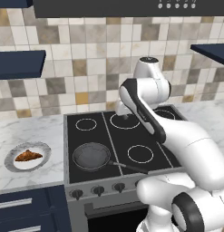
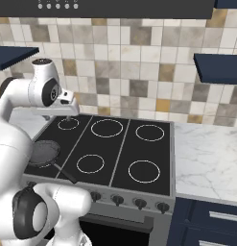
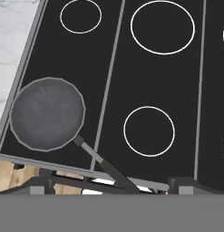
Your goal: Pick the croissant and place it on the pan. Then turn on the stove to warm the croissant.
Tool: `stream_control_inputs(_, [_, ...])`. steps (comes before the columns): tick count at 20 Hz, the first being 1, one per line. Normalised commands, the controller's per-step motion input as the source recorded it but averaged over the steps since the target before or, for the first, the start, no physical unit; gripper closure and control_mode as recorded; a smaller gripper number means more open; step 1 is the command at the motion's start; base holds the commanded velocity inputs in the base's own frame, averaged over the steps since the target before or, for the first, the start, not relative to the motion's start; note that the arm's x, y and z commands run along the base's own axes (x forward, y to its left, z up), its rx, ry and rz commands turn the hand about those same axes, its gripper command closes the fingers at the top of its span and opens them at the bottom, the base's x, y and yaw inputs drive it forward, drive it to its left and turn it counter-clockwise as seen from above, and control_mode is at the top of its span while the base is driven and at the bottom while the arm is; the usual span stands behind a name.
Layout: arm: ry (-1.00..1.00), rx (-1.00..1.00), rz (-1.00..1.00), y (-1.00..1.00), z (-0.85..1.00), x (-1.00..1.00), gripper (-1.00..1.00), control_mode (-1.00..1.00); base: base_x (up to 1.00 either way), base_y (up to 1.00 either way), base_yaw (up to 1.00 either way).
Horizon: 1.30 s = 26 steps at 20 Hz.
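The croissant (image 1: pixel 28 156) is sitting on a plate (image 1: pixel 13 165) left of the stove (image 1: pixel 93 131). The pan (image 1: pixel 91 156) is sitting on the stove's front-left burner. The gripper (image 1: pixel 124 113) is not holding anything.

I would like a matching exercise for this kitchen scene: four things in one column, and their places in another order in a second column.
Things:
1. croissant
2. pan
3. knobs
4. plate

Places:
A. front-left burner of the stove
B. marble counter, left of the stove
C. lying on the plate
D. in a row on the stove's grey front

Pairs: 1-C, 2-A, 3-D, 4-B
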Motion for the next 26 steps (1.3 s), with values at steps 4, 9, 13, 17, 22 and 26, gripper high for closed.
stream_control_inputs(4, [0.00,0.00,0.07,0.45,-0.25,-0.03,-1.00,-1.00,0.00,0.00,0.00])
stream_control_inputs(9, [0.00,0.00,0.08,0.45,-0.21,0.00,-1.00,-1.00,0.00,0.00,0.00])
stream_control_inputs(13, [0.00,0.00,0.09,0.42,-0.14,0.00,-1.00,-1.00,0.00,0.00,0.00])
stream_control_inputs(17, [0.00,0.00,0.09,0.38,-0.09,0.00,-1.00,-1.00,0.00,0.00,0.00])
stream_control_inputs(22, [0.00,0.00,0.09,0.36,-0.08,0.00,-1.00,-1.00,0.00,0.00,0.00])
stream_control_inputs(26, [0.00,0.00,0.08,0.36,-0.11,0.00,-1.00,-1.00,0.00,0.00,0.00])
